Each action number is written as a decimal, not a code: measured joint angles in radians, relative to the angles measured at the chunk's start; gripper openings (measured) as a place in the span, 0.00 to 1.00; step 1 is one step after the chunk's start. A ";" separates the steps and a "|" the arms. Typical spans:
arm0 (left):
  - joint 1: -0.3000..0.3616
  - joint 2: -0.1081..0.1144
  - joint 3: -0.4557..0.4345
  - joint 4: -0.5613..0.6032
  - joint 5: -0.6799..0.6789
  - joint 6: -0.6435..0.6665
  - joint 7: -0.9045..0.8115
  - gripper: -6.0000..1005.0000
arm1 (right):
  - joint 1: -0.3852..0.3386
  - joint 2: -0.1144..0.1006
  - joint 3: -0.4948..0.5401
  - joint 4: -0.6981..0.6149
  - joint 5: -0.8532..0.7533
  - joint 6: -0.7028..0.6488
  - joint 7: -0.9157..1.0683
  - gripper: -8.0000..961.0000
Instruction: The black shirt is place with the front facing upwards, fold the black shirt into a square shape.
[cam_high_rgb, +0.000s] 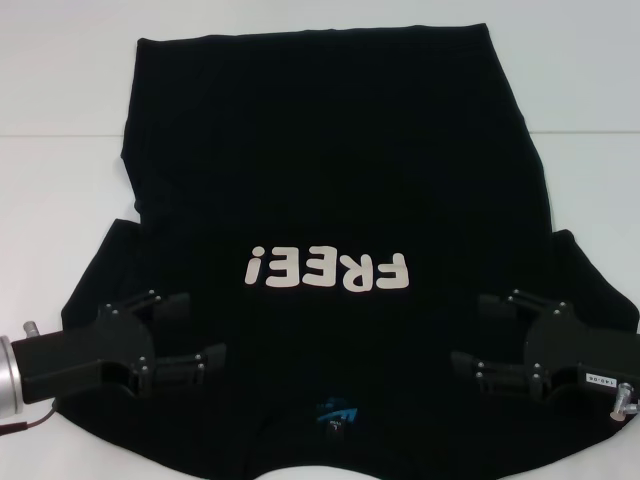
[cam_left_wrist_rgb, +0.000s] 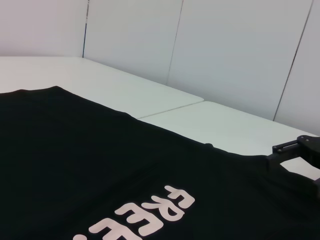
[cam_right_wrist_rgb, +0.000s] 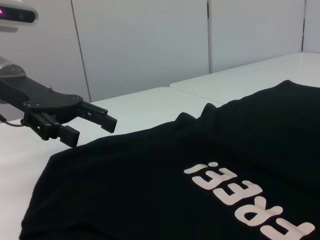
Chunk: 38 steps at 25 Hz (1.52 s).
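Jaws on both sides stand parted and hold nothing: the left gripper (cam_high_rgb: 190, 332) and the right gripper (cam_high_rgb: 484, 336) hover low over the near shoulders of the large black short-sleeved cloth shirt (cam_high_rgb: 330, 180), each pointing inward toward the other, with the white "FREE!" lettering (cam_high_rgb: 326, 270) between them and a small blue logo (cam_high_rgb: 337, 411) by the collar nearest the robot. Whether the fingertips touch the cloth I cannot tell. The shirt lies spread flat and front up, its hem at the far side and its sleeves running off toward either side, so no fold appears to have been made; the step in hand looks like the first grasp. Next, each gripper would likely need to settle onto the fabric at a shoulder or sleeve, pinch a single layer, and carry it over evenly so the cloth does not bunch. Beneath lies a white worktop (cam_high_rgb: 60, 80), seemingly two tables butted together with a seam showing, and behind it stand pale wall panels (cam_left_wrist_rgb: 225, 50).
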 joint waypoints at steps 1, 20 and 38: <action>0.000 0.000 0.000 0.000 -0.001 0.001 -0.001 0.93 | 0.000 0.000 0.000 0.000 0.000 0.000 0.000 0.96; -0.019 0.026 -0.007 -0.004 -0.019 0.029 -0.344 0.93 | -0.003 0.000 -0.001 0.000 0.000 -0.002 0.005 0.96; -0.083 0.215 -0.022 0.007 0.199 -0.069 -1.238 0.93 | 0.006 0.002 -0.011 0.001 0.000 -0.009 0.034 0.96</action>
